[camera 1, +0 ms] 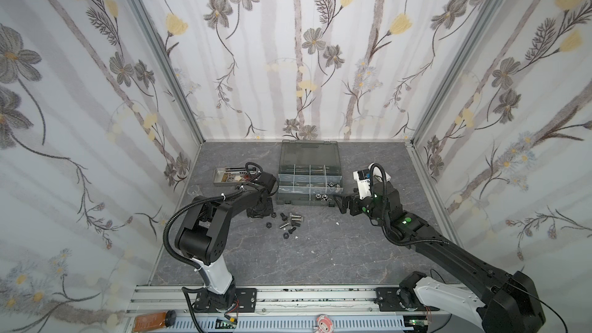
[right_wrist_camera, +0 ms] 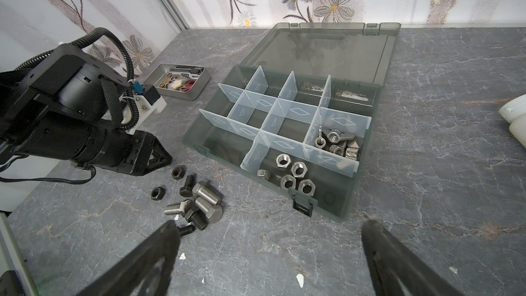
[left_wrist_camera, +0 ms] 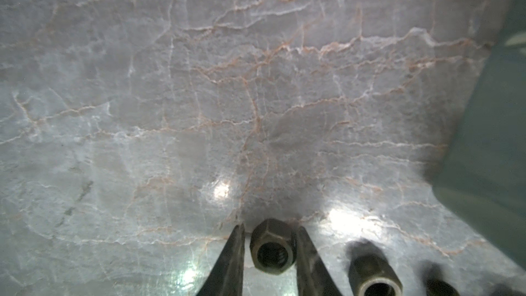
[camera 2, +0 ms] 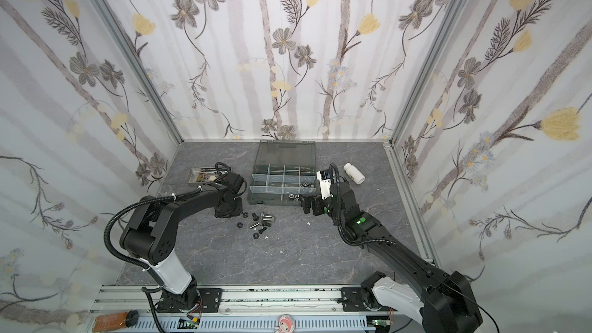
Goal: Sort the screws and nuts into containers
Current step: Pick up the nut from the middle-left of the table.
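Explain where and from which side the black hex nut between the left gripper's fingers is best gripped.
Grip the black hex nut across two opposite side flats, coming straight down from above. It lies flat on the table, hole upward, so its flats face sideways and offer parallel surfaces for the jaws. The left gripper straddles it this way; closing should probably hold it.

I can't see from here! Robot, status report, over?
Left gripper low, jaws straddling black nut on table. Right gripper open, empty, near box. Screws loose nearby.
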Motion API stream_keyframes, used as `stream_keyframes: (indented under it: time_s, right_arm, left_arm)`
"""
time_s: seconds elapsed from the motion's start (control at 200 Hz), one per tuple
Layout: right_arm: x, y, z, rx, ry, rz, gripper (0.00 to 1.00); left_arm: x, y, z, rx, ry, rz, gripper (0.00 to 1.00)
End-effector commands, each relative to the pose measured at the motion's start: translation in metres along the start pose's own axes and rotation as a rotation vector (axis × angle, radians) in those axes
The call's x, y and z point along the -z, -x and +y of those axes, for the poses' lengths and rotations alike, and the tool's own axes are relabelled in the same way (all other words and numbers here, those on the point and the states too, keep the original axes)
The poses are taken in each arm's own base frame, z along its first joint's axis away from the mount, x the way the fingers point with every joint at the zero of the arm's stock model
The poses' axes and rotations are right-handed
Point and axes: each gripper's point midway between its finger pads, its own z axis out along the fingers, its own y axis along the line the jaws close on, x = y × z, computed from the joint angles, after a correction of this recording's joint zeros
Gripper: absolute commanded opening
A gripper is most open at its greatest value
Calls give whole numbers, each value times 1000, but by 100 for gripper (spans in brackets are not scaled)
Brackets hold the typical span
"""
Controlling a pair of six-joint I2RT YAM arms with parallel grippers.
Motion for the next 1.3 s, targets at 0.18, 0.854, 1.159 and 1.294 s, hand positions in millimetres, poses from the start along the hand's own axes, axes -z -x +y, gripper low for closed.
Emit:
stream_keyframes:
  time_s: [0.18,0.854,1.159,1.294]
  right_arm:
    - [2,9,1,5,3,-39,100]
    - [1,8,1,4,-1,-37,100]
    - [1,9,1,4,-1,-36,100]
    - [2,9,1,5,-1,-37,100]
  left_arm:
    - [0,4,0,10,14,-2,20]
    - [53,27,-23,-28,-55,-82,16]
    - [82,46,-53,-69,-104,-121,16]
    - [88,58,-65,-80,-117,-137,16]
